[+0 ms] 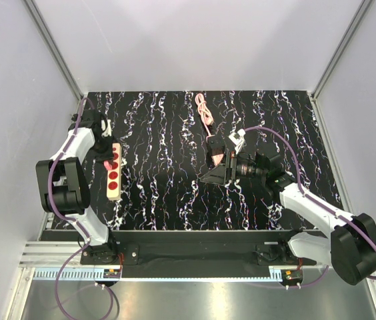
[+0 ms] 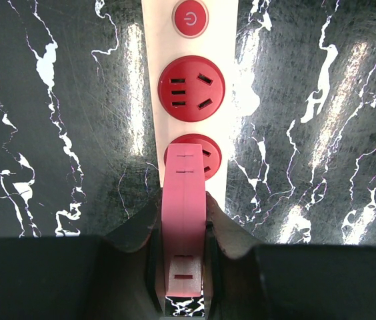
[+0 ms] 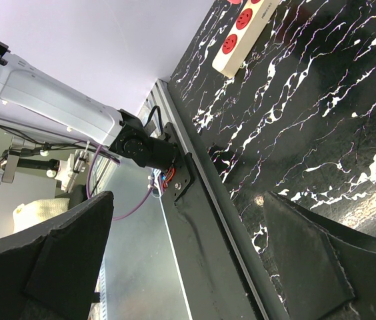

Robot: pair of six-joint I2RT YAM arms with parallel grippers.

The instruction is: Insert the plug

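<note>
The pink plug [image 2: 185, 220] is clamped between my left gripper's [image 2: 185, 267] two black fingers. It points along the beige strip [image 2: 151, 100], and its front end covers most of the second round red socket [image 2: 211, 155]. I cannot tell whether its prongs are in. The first red socket [image 2: 191, 88] and the red power button [image 2: 190, 18] lie beyond it, uncovered. From above, my left gripper [image 1: 107, 155] is over the far end of the strip [image 1: 112, 190] at the table's left. My right gripper [image 1: 215, 163] hangs mid-table, turned sideways, open and empty [image 3: 188, 267].
A pink cord [image 1: 205, 112] lies coiled at the back centre, running toward my right gripper. The black marbled table [image 1: 175, 200] ends at a metal rail [image 3: 201, 200] near the arm bases. White walls enclose the left, back and right sides.
</note>
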